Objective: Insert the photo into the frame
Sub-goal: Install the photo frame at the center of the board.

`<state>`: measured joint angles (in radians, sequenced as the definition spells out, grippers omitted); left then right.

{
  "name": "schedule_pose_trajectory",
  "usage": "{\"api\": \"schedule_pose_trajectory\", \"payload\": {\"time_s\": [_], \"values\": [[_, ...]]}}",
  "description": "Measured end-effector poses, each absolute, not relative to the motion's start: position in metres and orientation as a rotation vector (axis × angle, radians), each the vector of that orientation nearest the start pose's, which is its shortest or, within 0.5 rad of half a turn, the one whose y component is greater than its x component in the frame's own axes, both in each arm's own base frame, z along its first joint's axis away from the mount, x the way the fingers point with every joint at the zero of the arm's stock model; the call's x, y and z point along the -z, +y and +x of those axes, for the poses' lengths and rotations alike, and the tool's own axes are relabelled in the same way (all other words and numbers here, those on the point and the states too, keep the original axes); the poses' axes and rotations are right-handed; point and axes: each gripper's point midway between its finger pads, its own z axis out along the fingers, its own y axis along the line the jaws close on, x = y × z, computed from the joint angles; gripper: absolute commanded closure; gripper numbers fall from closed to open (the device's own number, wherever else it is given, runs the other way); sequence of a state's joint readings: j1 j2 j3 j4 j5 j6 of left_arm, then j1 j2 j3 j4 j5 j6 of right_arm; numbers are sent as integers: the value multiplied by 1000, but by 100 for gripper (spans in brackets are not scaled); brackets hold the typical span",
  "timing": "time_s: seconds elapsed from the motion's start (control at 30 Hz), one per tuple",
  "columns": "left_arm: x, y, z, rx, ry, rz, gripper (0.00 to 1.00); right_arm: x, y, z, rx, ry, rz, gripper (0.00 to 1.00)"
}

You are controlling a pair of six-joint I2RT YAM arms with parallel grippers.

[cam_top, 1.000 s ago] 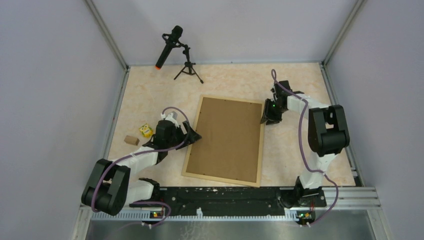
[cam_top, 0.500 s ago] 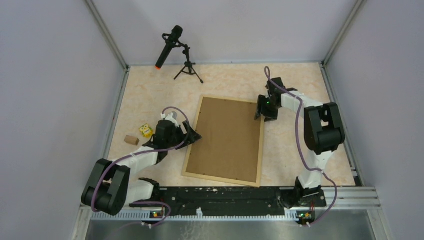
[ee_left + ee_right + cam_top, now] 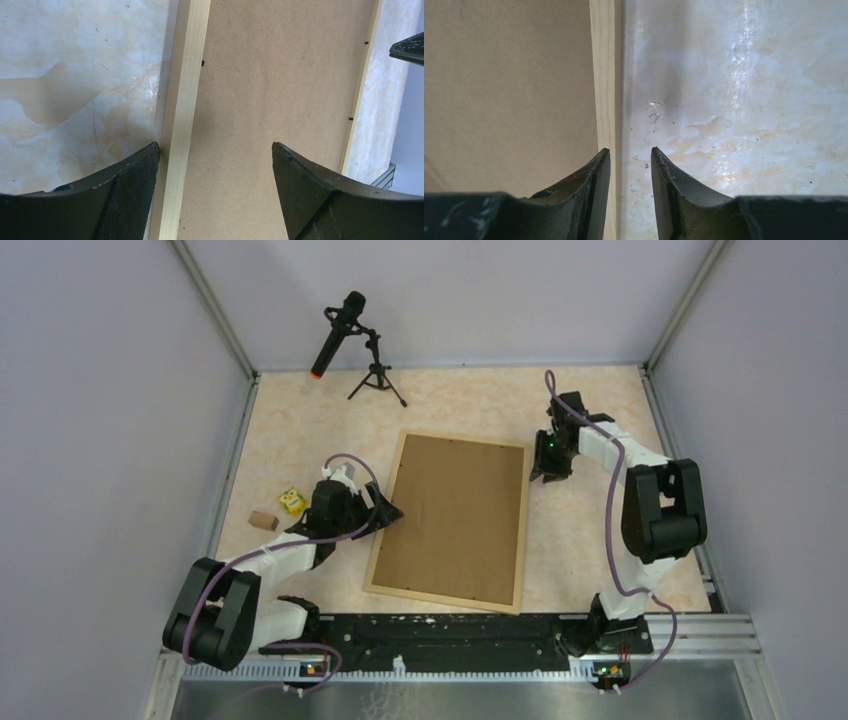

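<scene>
Wooden frame [image 3: 182,100] flat, back up

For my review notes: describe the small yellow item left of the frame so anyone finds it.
On the beige table, look left of the wooden frame, near the wall. Two blocks lie there; the yellow cube is the farther, brighter one, the brown block beside it dull.

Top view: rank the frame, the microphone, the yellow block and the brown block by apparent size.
1. frame, by far the largest.
2. microphone, clearly smaller.
3. yellow block and brown block: both tiny, too alike to rank.
</scene>
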<state>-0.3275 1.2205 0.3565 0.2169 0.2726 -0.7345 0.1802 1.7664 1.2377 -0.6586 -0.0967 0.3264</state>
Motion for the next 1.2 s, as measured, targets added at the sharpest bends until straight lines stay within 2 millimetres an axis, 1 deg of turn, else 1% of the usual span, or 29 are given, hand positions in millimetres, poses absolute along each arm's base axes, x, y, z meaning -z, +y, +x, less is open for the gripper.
{"api": "schedule_pose_trajectory", "payload": {"time_s": [0.17, 0.33, 0.67, 0.87, 1.0, 1.2], "values": [[-47, -168, 263, 863, 2316, -315, 13, -48, 99, 350, -289, 2804, 171, 65], [-47, -168, 264, 863, 2317, -315, 14, -30, 105, 350, -304, 2841, 162, 66], [-47, -168, 265, 864, 2313, -314, 14, -29, 109, 352, -325, 2836, 149, 68], [-47, -168, 265, 864, 2313, -314, 14, -29, 113, 360, -343, 2834, 145, 69], [-47, -168, 265, 866, 2313, -314, 14, -23, 117, 365, -350, 2831, 135, 69], [-47, -168, 265, 866, 2313, -314, 14, -23, 116, 366, -344, 2831, 138, 70]]}}
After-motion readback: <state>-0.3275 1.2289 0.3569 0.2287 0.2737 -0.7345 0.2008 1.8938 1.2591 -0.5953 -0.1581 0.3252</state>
